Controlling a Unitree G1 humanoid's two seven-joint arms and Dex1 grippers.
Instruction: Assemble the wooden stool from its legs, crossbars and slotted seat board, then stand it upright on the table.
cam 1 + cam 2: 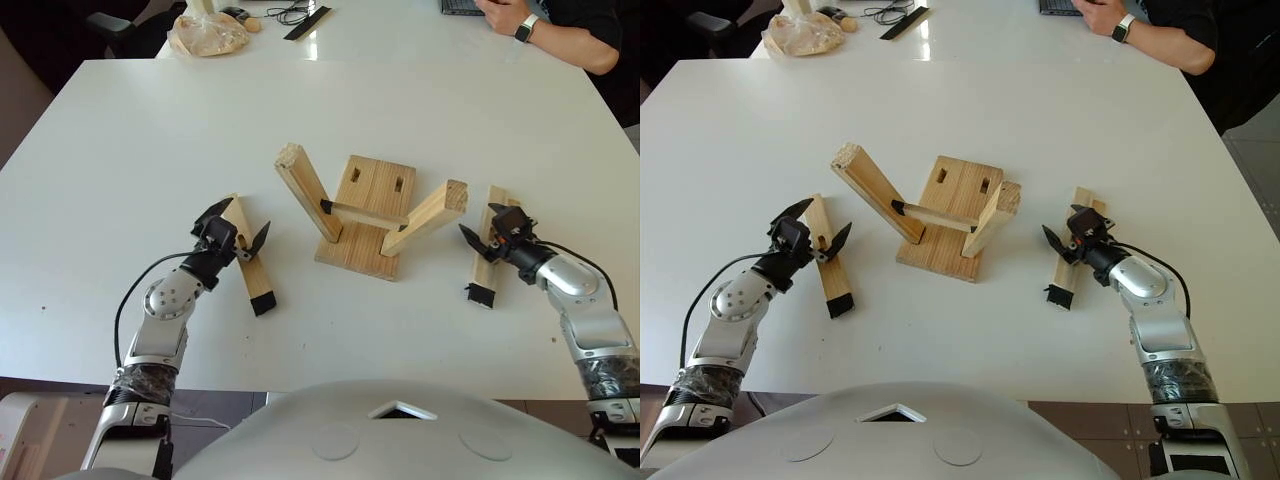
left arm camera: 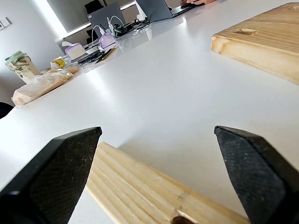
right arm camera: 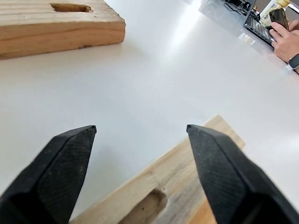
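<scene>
Centrally, the pale slotted wooden seat board [image 1: 378, 182] lies flat on the white table [image 1: 140, 130], with two thick wooden legs [image 1: 308, 192] leaning on it. The left gripper [image 1: 240, 226] gapes open over a black-tipped wooden leg [image 1: 258, 280]. The right gripper [image 1: 481, 224] is spread over seemingly two stacked wooden sticks [image 1: 484, 268].

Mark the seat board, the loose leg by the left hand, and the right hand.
seat board [image 1: 376, 180]: left eye view, bare wood between its slots.
loose leg [image 1: 255, 275]: left eye view, shaft above its black end.
right hand [image 1: 475, 218]: left eye view, midway between its fingertips.
</scene>
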